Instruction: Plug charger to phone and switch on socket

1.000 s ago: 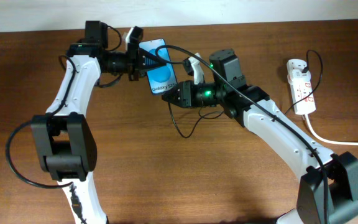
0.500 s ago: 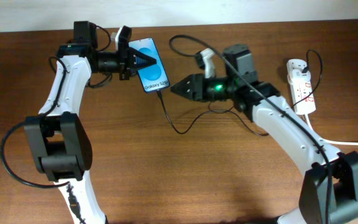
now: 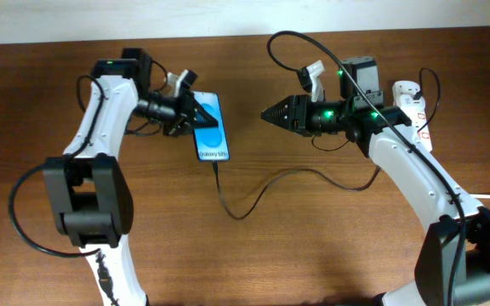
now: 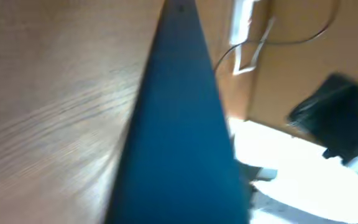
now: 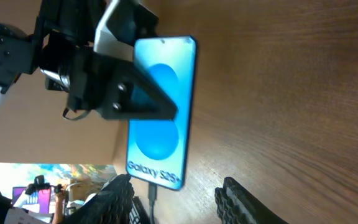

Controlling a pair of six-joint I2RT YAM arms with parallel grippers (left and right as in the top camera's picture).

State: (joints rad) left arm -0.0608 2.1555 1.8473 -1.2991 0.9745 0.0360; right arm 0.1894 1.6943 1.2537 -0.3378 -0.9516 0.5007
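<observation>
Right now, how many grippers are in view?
2. The left gripper holds the phone by its upper part; the right gripper hangs open, apart, between phone and socket.

Bright even light; left wrist view blurs the phone (image 4: pixel 179 143).

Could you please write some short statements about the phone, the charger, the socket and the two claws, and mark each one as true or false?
1. The charger is plugged into the bottom end of the phone. True.
2. The right claw holds the charger cable. False: it is open, holds nothing and is apart from the phone.
3. The left claw grips the phone. True.
4. The socket lies directly beside the phone. False: it is at the right side of the table, next to the right arm.
5. The phone screen is dark. False: it is bright blue and shows "Galaxy" text.
</observation>
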